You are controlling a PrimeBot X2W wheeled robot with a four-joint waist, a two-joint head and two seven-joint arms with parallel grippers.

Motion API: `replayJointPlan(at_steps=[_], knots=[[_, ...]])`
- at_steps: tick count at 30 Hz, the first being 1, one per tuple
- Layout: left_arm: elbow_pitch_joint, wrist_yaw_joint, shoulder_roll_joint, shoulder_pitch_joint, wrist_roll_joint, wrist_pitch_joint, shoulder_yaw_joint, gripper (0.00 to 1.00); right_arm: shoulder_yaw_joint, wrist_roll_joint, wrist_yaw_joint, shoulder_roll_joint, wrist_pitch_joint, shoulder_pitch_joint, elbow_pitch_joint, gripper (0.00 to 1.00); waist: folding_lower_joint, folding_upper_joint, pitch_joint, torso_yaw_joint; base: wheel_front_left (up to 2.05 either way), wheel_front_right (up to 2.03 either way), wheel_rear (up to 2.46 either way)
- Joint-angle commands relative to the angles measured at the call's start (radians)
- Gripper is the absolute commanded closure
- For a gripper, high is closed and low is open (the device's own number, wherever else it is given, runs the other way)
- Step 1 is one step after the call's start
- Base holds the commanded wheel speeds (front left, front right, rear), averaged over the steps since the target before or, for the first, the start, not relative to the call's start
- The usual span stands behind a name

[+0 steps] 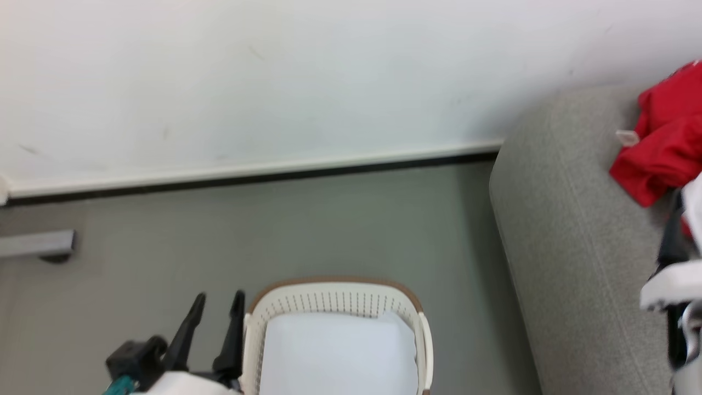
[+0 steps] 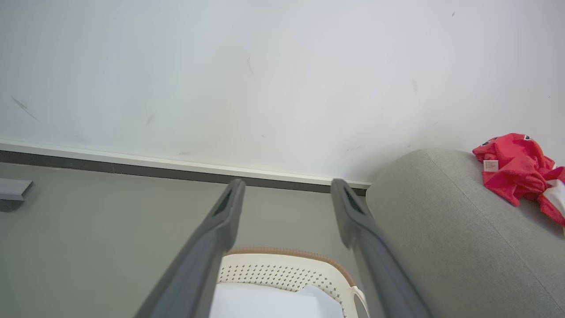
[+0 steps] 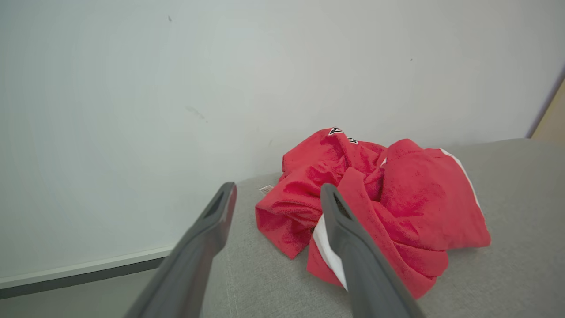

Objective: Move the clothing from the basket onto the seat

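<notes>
The red clothing (image 1: pixel 666 142) lies crumpled on the grey sofa (image 1: pixel 570 230) at the right; it shows as a heap with white trim (image 3: pixel 379 207) and as a small red pile (image 2: pixel 516 170) on the sofa (image 2: pixel 446 229). The cream basket (image 1: pixel 334 299) with a brown rim stands on the floor, holding a pale bluish-white sheet (image 1: pixel 340 351). My left gripper (image 1: pixel 216 307) is open just left of the basket, empty (image 2: pixel 287 190). My right gripper (image 3: pixel 276 192) is open above the sofa (image 3: pixel 521 185), its right finger (image 3: pixel 348 238) in front of the red heap.
A white wall with a pale skirting board (image 1: pixel 247 173) runs behind the grey floor (image 1: pixel 274 230). A grey bracket (image 1: pixel 38 244) juts out at the far left. My right arm's pale forearm (image 1: pixel 677 285) hangs over the sofa's right side.
</notes>
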Motion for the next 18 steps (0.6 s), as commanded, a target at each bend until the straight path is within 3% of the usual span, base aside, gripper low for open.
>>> replayJointPlan(at_steps=[1,10,18], knots=[[-0.001,0.003,-0.014,0.044,0.026,0.0,0.036,0.0,0.055,0.04,-0.002,0.001,-0.003,0.085,-0.058,0.0,0.0004,0.0,-0.088,0.011,0.0,0.0,0.0],[-0.001,-0.017,-0.081,0.19,0.148,0.0,0.233,0.0,0.269,0.071,-0.002,0.018,-0.003,0.402,-0.394,0.0,0.0004,0.0,-0.192,0.053,0.0,0.0,0.0],[0.023,-0.067,-0.122,0.234,0.215,0.0,0.371,0.0,0.405,0.158,-0.002,0.02,-0.001,0.551,-0.508,0.0,0.0004,0.0,-0.223,0.076,0.0,0.0,0.0]])
